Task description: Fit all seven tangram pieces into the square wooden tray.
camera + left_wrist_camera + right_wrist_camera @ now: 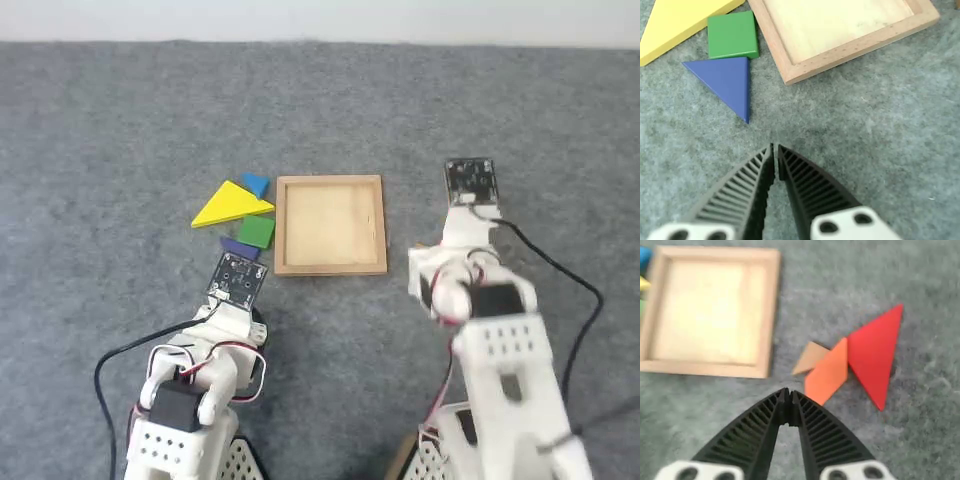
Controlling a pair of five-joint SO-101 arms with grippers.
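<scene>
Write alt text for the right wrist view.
The right arm's shut black hand points toward a tan triangle, an orange parallelogram and a red triangle clustered on grey carpet. A square wooden tray lies beside them, holding no pieces.

White arms [505, 345], black ribbed hands [774, 147]

- High view: fixed, overhead, looking steeply down over the whole worktop [100, 120] from afar.
- Left wrist view: low, close, facing one tray [850, 52] corner.
- Right wrist view: higher, tilted down; all three views share that tray.
</scene>
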